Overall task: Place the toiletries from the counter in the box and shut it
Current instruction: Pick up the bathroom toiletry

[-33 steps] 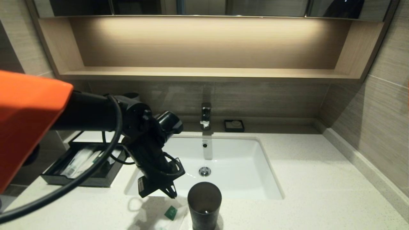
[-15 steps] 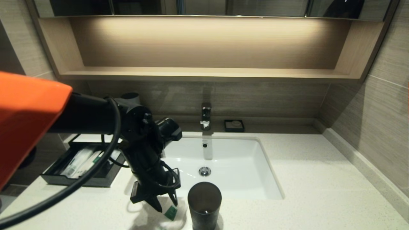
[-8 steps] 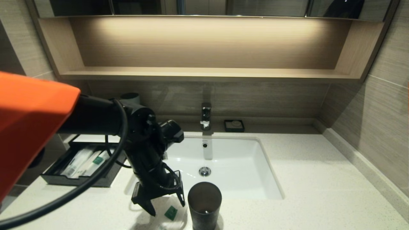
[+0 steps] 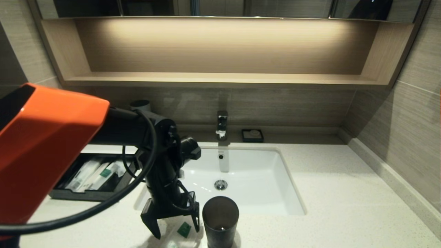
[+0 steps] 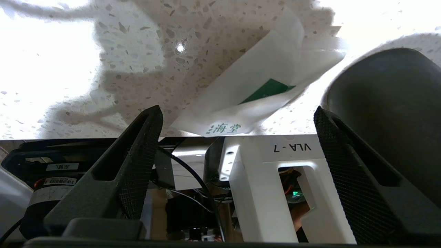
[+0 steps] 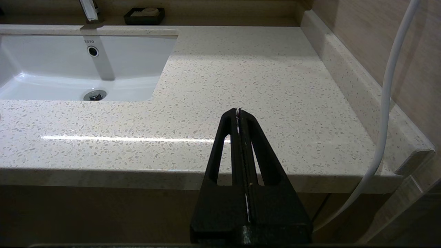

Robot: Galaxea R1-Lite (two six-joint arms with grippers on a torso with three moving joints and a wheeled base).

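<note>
A squarish translucent-white packet (image 4: 185, 229) with a green label lies on the counter (image 4: 344, 193) near its front edge, just left of the dark cup (image 4: 220, 220). My left gripper (image 4: 176, 231) points down over it, open wide, one finger on each side of the packet. In the left wrist view the packet (image 5: 262, 86) lies bent beyond the left gripper (image 5: 237, 110), touched by neither finger. The black box (image 4: 86, 195) stands at the left with its tray pulled out and several packets (image 4: 93, 174) inside. My right gripper (image 6: 238, 111) is shut and empty, off the counter's front right edge.
The white basin (image 4: 241, 172) with its tap (image 4: 222, 124) fills the middle of the counter. A small black dish (image 4: 252, 135) sits behind it. The cup (image 5: 389, 103) stands close beside one left finger. A white cable (image 6: 382, 113) hangs by the right wall.
My left gripper has opened from nearly shut to wide and come down over the packet. The left arm has swung a little to the right. The packet has stayed on the counter.
</note>
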